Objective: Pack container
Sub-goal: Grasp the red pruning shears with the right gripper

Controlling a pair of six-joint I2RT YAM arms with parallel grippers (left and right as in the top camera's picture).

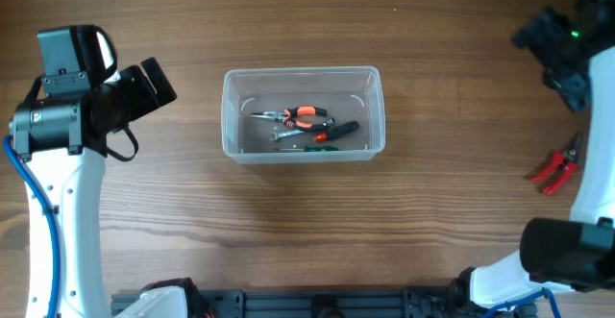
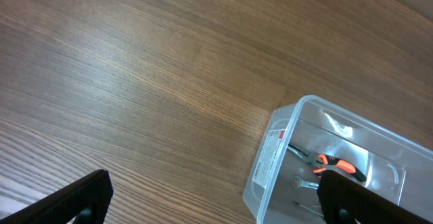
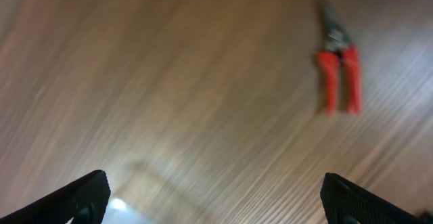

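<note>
The clear plastic container [image 1: 303,112] stands mid-table. Inside lie orange-handled pliers [image 1: 300,116], a black-handled tool [image 1: 338,131] and a small wrench [image 1: 286,136]. The container also shows in the left wrist view [image 2: 277,160], at the lower right, with the orange pliers [image 2: 333,163] inside. Red-handled cutters [image 1: 555,167] lie on the table at the right, also in the blurred right wrist view [image 3: 339,72]. My left gripper [image 1: 154,83] is open and empty, left of the container. My right gripper [image 1: 540,32] is open and empty at the far right, above the table.
The wooden table [image 1: 192,222] carries only the container and the cutters. A black frame rail [image 1: 317,304] runs along the front edge. The arm bases stand at the lower left and lower right.
</note>
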